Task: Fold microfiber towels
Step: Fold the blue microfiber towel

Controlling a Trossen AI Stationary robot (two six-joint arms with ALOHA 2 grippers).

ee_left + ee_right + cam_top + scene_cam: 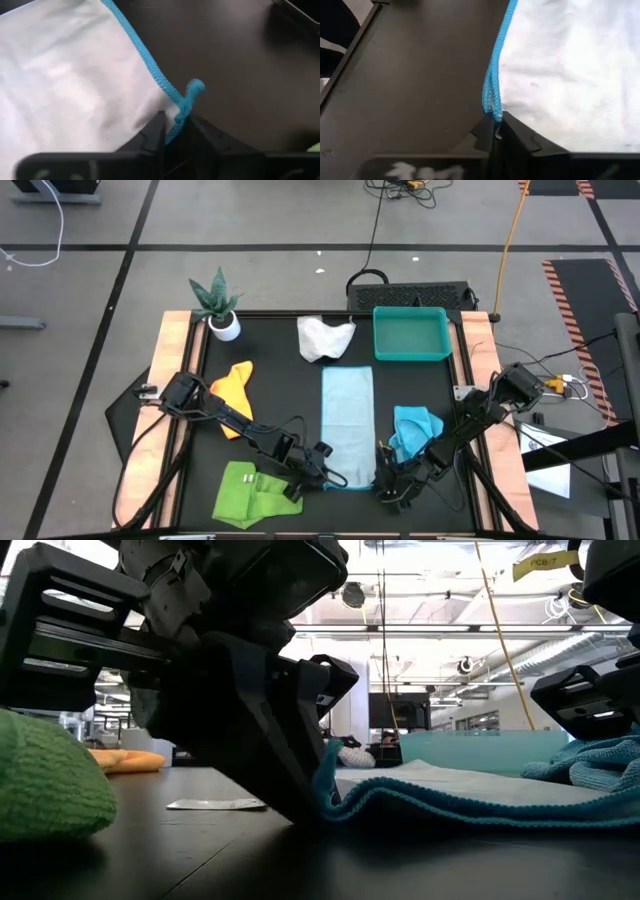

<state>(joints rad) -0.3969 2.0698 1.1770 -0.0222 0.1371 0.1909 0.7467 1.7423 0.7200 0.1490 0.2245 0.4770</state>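
Lying flat mid-desk [200,370]: light blue towel [347,420]. Left end effector [174,131] and right end effector [496,131] both clenching its blue-stitched near corners. Showing "PCB-7" on a yellow tag, and a blurred white mark on the right wrist.

Bare tabletop [275,395] is lying open at nine o'clock of the light blue towel [347,415]; tray [411,334] is blocking at one o'clock.

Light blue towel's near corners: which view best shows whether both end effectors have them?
The wrist views: left end effector and right end effector each pinch the light blue towel by its hem. High view shows its layout; low view only its lifted edge.
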